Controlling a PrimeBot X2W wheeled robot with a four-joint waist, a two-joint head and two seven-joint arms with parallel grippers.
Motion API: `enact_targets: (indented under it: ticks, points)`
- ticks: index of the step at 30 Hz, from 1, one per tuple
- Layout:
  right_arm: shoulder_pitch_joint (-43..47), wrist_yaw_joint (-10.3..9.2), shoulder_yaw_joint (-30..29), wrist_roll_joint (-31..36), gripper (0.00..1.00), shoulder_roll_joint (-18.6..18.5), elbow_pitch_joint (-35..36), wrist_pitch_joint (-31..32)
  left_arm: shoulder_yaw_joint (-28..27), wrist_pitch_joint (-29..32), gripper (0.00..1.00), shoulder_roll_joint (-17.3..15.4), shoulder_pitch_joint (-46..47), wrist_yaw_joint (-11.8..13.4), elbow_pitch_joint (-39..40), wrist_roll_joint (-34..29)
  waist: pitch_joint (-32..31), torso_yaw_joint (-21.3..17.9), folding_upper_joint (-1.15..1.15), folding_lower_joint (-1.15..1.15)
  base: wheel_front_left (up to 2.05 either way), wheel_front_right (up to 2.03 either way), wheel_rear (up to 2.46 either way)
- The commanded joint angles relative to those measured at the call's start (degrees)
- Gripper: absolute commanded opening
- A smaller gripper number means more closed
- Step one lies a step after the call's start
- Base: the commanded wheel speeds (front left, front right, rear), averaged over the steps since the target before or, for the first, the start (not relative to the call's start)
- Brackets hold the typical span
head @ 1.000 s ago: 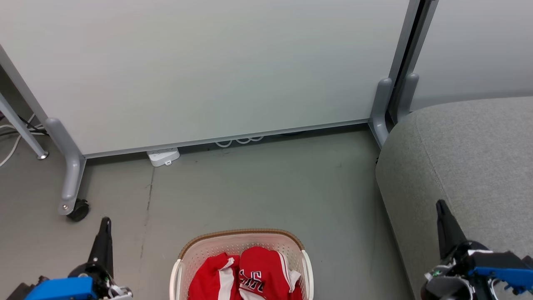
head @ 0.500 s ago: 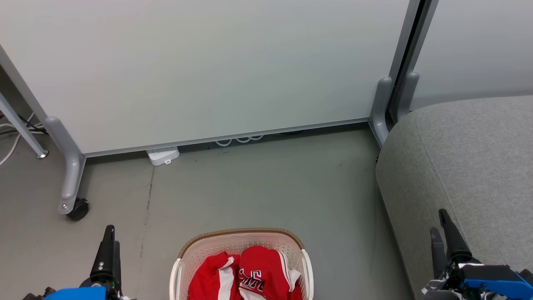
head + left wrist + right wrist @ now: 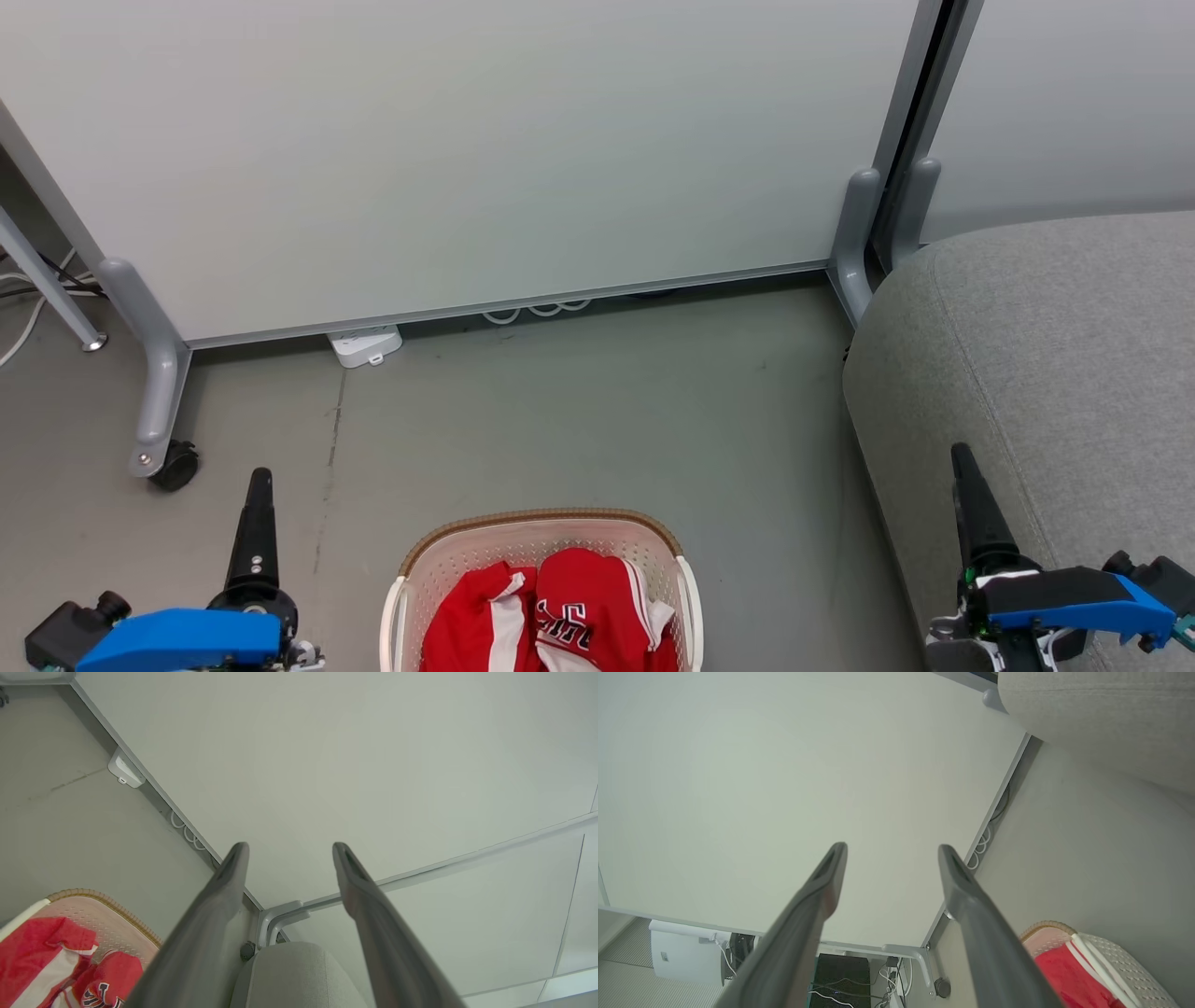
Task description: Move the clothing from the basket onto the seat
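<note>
The cream basket with its brown rim stands on the floor at the bottom centre. The red clothing with white stripes lies in it, dark lettering on the right piece. The grey seat fills the right side. My left gripper hovers left of the basket, and my right gripper hangs in front of the seat's edge. The left wrist view has the gripper open and empty, the clothing at lower left. The right wrist view has the gripper open and empty, the basket at lower right.
A white partition panel on grey legs closes off the far side, with a caster at the left. A white power strip and cable loops lie at its foot. Bare grey floor stretches between basket and panel.
Both grippers have gone from shut to open. Both wrists have turned, and the fingertips now reach slightly higher in the head view. The clothing has not moved.
</note>
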State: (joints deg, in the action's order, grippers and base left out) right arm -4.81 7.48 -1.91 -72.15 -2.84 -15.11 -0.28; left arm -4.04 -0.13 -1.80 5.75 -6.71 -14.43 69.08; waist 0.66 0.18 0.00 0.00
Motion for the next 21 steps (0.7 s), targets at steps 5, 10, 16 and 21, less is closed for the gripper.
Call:
enact_targets:
  ticks: [5,10,16,21]
  points:
    - [-2.22,0.01,1.26,5.63,1.0,-0.13,1.01,-1.31,1.29,-1.34,1.0,-0.7,1.97,0.48,1.27,-7.44,0.04,0.05,0.0,0.0,0.0,0.0,0.0]
    - [-2.49,0.01,2.58,10.84,1.0,-0.13,0.87,-2.38,2.26,-2.4,1.0,-0.74,2.26,1.33,1.06,-13.38,0.08,0.07,0.0,0.0,0.0,0.0,0.0]
    - [-2.74,0.01,3.84,16.56,1.0,-0.12,0.64,-3.57,3.31,-3.64,1.0,-0.8,2.56,1.94,0.65,-19.8,0.1,0.11,0.0,0.0,0.0,0.0,0.0]
    - [-3.13,0.02,4.81,21.4,1.0,-0.12,0.24,-4.68,4.23,-4.77,1.0,-1.07,3.01,2.35,0.26,-25.2,0.15,0.17,0.0,0.0,0.0,0.0,0.0]
